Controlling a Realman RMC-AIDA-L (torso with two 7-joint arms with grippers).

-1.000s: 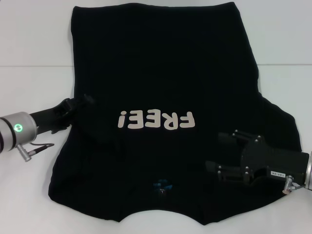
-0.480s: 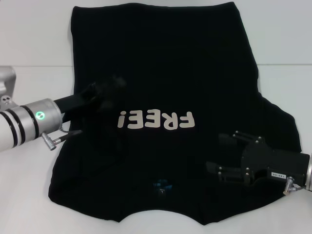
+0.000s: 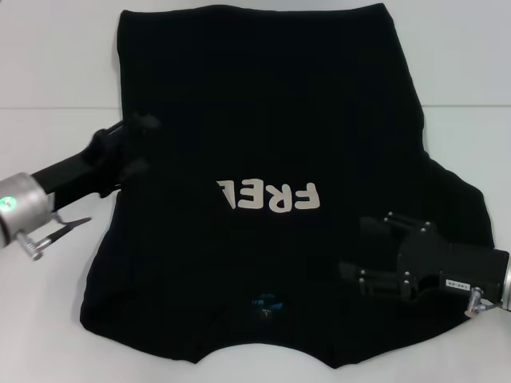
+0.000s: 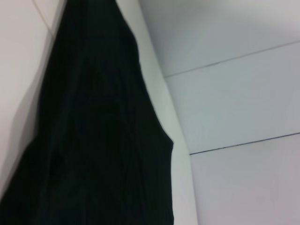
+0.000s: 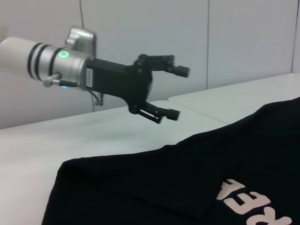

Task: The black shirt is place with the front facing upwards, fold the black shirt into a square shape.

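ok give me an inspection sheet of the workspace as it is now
surface: white table, seam lines across it
job's things: black shirt lies front up, lettering reads only FREL; a fold from the shirt's left side covers the rest; blue neck label at the near edge
clutter: nothing seen
grippers: left gripper open, raised off the shirt at its left edge, holding nothing; right gripper over the shirt's near right part, its fingers apart
cables: thin lead by the left wrist connector
surroundings: pale wall panels behind the table
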